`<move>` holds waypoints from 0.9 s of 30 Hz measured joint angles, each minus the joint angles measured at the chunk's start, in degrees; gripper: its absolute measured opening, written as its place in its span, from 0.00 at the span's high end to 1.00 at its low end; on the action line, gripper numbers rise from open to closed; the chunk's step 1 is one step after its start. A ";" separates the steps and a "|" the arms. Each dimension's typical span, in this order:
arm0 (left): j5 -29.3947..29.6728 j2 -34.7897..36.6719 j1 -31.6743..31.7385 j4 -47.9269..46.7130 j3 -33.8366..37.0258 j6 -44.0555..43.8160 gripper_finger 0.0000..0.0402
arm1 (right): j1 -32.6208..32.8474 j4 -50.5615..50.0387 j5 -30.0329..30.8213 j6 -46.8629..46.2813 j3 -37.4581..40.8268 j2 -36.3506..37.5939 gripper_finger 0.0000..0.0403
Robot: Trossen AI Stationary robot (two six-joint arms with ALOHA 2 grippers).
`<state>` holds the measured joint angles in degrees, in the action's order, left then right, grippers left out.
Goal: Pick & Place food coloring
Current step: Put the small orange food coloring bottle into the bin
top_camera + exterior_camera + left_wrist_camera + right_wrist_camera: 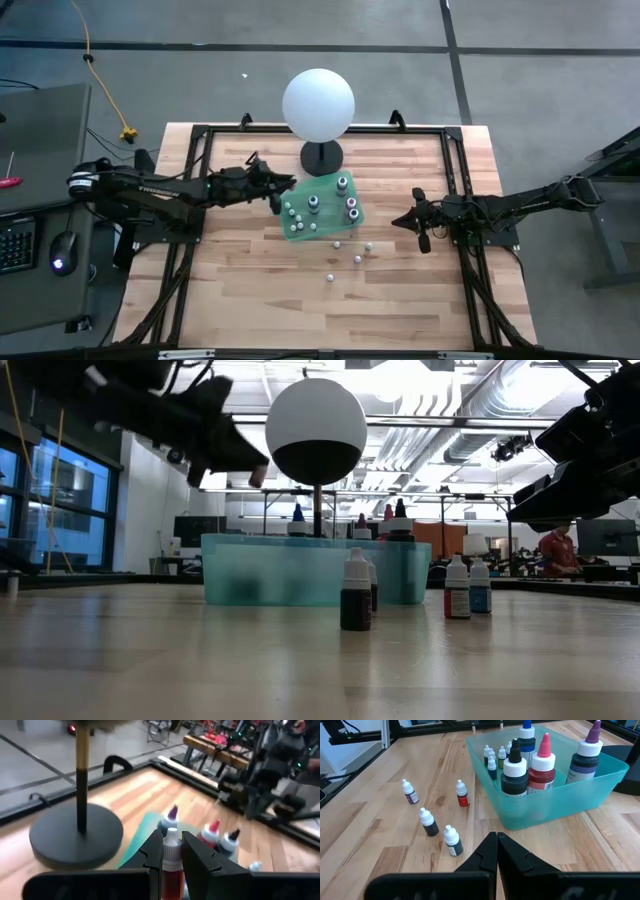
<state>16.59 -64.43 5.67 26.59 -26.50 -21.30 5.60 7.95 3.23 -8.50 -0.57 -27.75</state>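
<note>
Bottle (171,854), small, light, rigid, slick plastic: left gripper (171,862) pinches its cap, over the bin (322,212). Four bottles (452,840) stand on the table ahead of the closed right gripper (497,851); grip them mid-body, gently.

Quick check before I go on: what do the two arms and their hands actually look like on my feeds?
Both arms are dark, slim and jointed. The left arm carries white lettering along its link and a white band near its base. The left hand and right hand each end in two black, blocky, angular fingers. Dark cabling bunches around the right arm.
</note>
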 joint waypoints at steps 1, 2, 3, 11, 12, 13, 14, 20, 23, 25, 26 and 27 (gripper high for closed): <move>-0.66 -0.01 0.04 0.64 1.18 0.02 0.90 | 0.01 -0.01 -0.01 0.01 -0.01 0.00 0.99; -1.20 -0.27 0.32 0.73 2.08 0.00 0.90 | 0.01 0.01 -0.01 0.00 0.01 0.00 0.99; -1.80 -0.56 0.81 0.72 3.01 0.00 0.90 | 0.01 -0.01 0.02 -0.02 0.01 0.00 0.99; -11.50 -1.07 10.31 7.20 9.39 -0.22 0.90 | 0.00 0.00 0.00 -0.01 0.01 0.02 0.99; -12.82 -1.09 11.36 7.09 9.64 -0.20 0.90 | 0.00 -0.01 -0.01 0.01 0.01 0.02 0.99; -14.48 -1.09 12.24 7.17 9.83 0.00 0.90 | 0.00 0.00 0.01 -0.01 0.00 0.00 0.99; -16.22 -1.09 13.05 7.33 10.08 0.38 0.90 | 0.01 0.01 0.00 0.00 0.01 0.00 0.99; -20.59 -2.19 14.66 8.20 11.25 1.56 0.90 | 0.01 0.02 -0.01 0.00 0.01 0.00 0.99; -20.78 -3.49 14.58 8.28 11.28 2.01 0.90 | 0.00 0.02 -0.01 0.01 0.00 0.00 0.99; -20.76 -4.64 14.58 8.63 11.39 2.05 0.90 | 0.01 0.02 0.00 -0.02 0.01 0.02 0.99; -20.80 -5.35 14.58 9.67 11.39 2.05 0.90 | 0.01 0.02 0.00 0.01 0.01 0.02 0.99; -20.93 -6.01 14.58 10.39 11.39 2.10 0.90 | 0.01 0.02 0.00 -0.01 0.01 0.00 0.99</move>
<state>-4.34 -70.44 20.25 36.98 -15.11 -19.20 5.61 7.97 3.23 -8.50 -0.56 -27.75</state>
